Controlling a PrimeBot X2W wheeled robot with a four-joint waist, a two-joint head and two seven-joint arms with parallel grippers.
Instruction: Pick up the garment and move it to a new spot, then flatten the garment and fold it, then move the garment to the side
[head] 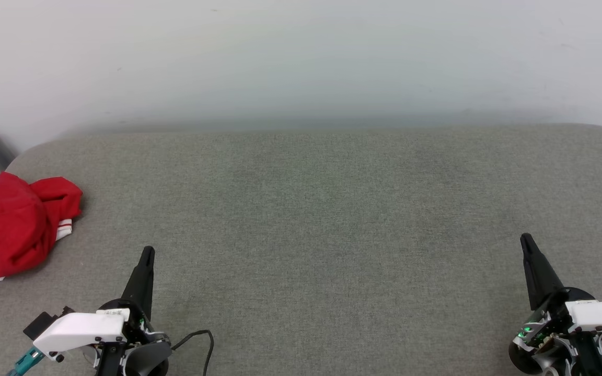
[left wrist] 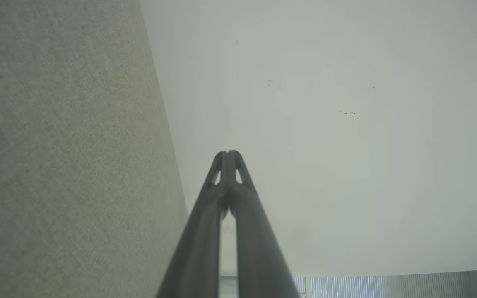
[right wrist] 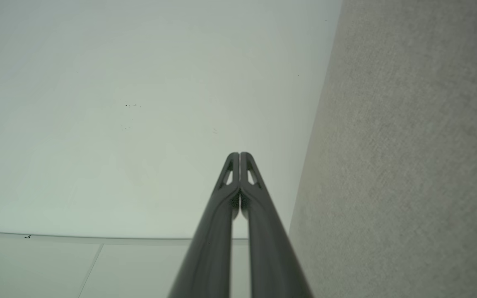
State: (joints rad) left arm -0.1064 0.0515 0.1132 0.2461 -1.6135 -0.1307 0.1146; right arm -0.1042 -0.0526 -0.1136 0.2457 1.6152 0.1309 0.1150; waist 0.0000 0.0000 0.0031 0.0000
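Crumpled red-and-white soft T-shirt (head: 16, 224) sits far left, nearest left tool (head: 147, 254); right tool (head: 525, 241) well apart; both pinched together, empty.

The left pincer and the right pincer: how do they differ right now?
The left pincer sits close to the red garment; the right pincer is far across the grey surface from it. A black cable loops beside the left pincer's base; a green light glows at the right pincer's base. The left pincer's tip leans slightly rightward, the right pincer's leftward. Both are dark, shut and hold nothing.
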